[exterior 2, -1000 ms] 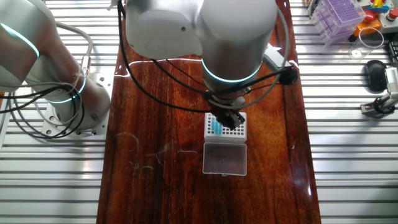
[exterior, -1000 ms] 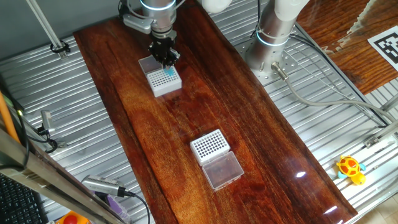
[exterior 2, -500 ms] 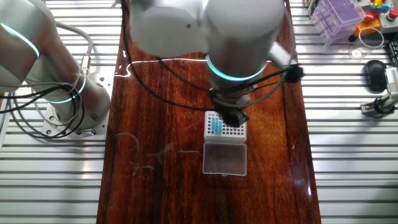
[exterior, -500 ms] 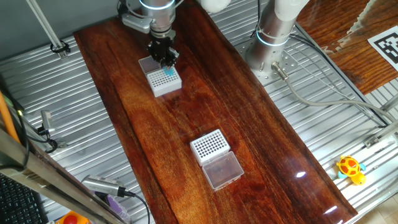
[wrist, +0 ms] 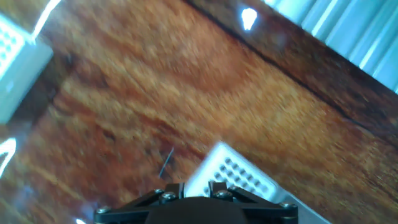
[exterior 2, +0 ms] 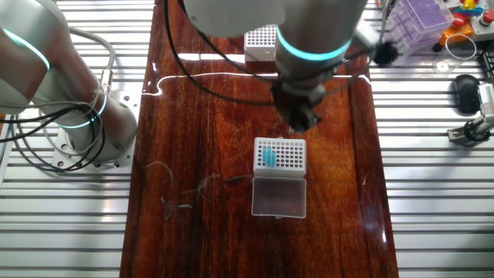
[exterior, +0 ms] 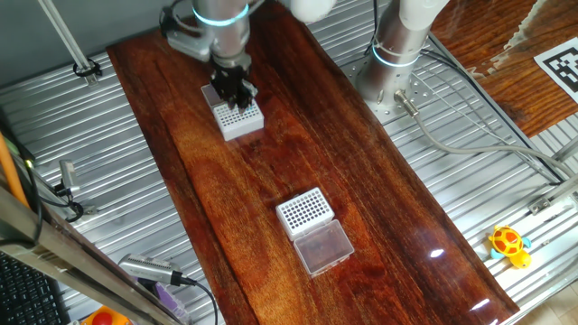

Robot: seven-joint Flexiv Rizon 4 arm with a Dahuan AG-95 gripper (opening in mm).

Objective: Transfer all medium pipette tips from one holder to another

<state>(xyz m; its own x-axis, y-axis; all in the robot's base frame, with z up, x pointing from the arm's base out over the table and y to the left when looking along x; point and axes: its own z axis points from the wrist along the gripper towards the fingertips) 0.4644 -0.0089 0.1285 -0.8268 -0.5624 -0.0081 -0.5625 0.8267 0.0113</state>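
Above white holder, gripper, blue tips (jaws unclear)

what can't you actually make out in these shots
- Gripper state: in the other fixed view the wrist above hides the fingertips; the hand view cuts them off at the bottom edge.
- Any tip held: not visible in any view.
- Count of medium pipette tips: a small blue cluster in the near holder, too small to count; in one fixed view the gripper covers them.
- Far holder: partly behind the arm.
- Hand view: motion-blurred.
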